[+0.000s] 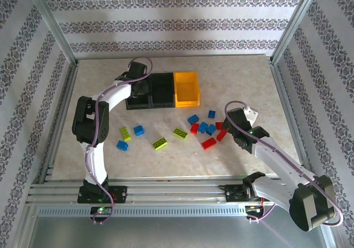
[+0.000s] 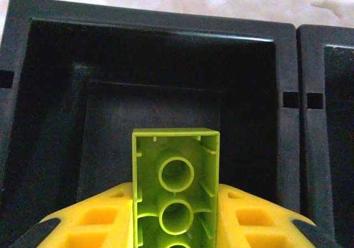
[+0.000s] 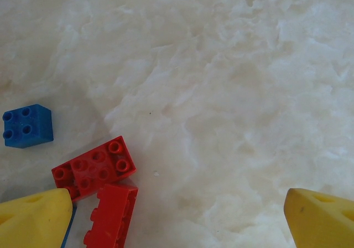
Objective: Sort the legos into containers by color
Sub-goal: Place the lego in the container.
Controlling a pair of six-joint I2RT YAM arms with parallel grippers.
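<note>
nearest the bases, the right gripper (image 3: 177, 220) hung low over the table (image 1: 238, 76) with its yellow fingers (image 3: 33, 220) spread wide open. just beside the finger on the left of the wrist view lay two red bricks (image 3: 95, 168), touching each other, with a small blue brick (image 3: 27, 126) a little beyond them. from the top camera the loose legos (image 1: 203, 127) were scattered across the middle of the table: a blue and red cluster near that gripper, then three lime green ones (image 1: 160, 143) and two more blue off to the left. further back, the left gripper (image 2: 176, 217) was clamped on a lime green brick (image 2: 176, 170), hollow underside facing the wrist camera, held over the opening of the leftmost black bin (image 2: 50, 65). beside that sat the second black bin (image 2: 326, 120), then the yellow-orange bin (image 1: 187, 99), all joined in a row.
</note>
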